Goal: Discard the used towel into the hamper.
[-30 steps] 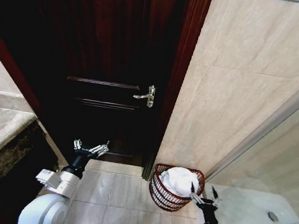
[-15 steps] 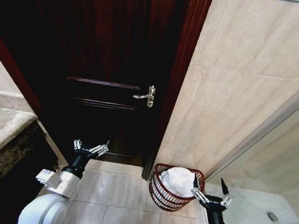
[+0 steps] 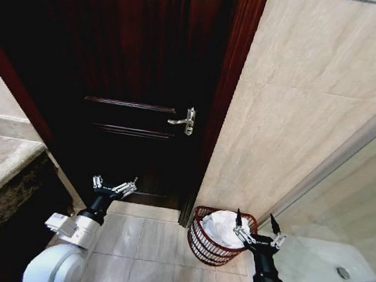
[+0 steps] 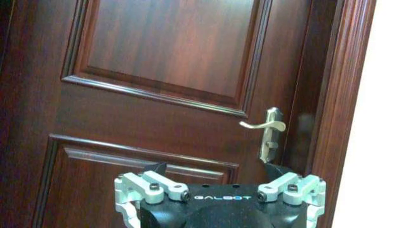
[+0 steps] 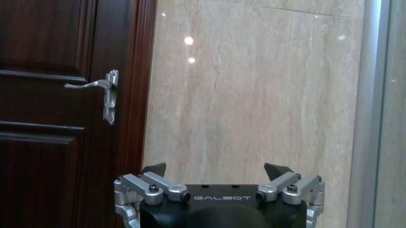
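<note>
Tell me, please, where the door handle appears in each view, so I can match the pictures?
Head view: the door handle sits near the picture's centre, on the door.
Left wrist view: the handle lies beyond the left gripper, near the door's frame.
Right wrist view: the handle lies beyond the right gripper, beside the tiled wall.
Shared landmark: the door.

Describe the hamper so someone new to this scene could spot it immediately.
Start at the dark wooden door and follow its frame down to the tiled floor beside the beige wall. The hamper stands there, next to the right gripper, whose fingers are spread. It is the round reddish-brown wire basket with a white towel heaped inside.
</note>
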Robot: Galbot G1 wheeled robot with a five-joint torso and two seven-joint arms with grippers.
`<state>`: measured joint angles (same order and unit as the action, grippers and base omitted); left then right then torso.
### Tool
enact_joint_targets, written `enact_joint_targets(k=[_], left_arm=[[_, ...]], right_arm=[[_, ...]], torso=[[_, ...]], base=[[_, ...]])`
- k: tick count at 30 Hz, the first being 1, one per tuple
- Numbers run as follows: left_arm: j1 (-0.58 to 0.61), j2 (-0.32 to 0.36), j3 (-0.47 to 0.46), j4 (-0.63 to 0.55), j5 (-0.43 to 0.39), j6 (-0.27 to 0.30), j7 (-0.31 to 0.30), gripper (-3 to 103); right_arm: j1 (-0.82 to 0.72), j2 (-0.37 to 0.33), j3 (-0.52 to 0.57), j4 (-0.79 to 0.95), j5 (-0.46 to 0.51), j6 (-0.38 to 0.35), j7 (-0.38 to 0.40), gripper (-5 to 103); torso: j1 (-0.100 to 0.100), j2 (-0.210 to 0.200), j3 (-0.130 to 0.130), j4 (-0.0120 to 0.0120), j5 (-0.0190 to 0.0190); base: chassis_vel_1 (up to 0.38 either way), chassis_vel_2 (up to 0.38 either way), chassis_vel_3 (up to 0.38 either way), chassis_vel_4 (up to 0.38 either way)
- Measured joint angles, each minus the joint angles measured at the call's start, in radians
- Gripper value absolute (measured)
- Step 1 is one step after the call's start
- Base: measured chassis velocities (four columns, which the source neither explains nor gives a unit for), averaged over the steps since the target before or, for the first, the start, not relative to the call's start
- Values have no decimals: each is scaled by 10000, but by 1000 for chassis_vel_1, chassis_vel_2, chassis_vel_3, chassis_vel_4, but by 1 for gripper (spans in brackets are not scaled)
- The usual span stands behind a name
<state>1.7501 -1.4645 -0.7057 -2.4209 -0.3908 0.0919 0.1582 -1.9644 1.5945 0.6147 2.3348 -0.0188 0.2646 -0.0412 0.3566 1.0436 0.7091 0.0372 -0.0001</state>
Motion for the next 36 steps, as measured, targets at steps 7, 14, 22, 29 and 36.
enact_joint_targets(k=[7,14,22,29,36], left_arm=[[0,0,0,0,0,0,0,100],[0,0,0,0,0,0,0,100],[0,0,0,0,0,0,0,100],[0,0,0,0,0,0,0,100],[0,0,0,0,0,0,0,100]], right_arm=[[4,-17,-1,-46,22,25,7,100],[8,-23,1,-63,32,32,12,100],[10,-28,4,-76,40,41,18,100],[10,-31,5,-81,44,44,19,100],[12,-35,5,-87,49,49,19,100]], torso=[[1,2,1,0,0],[65,133,67,0,0],[266,588,319,0,0],[415,916,500,0,0],[612,1346,733,0,0]], base=[[0,0,0,0],[0,0,0,0],[0,0,0,0],[0,0,0,0],[0,0,0,0]])
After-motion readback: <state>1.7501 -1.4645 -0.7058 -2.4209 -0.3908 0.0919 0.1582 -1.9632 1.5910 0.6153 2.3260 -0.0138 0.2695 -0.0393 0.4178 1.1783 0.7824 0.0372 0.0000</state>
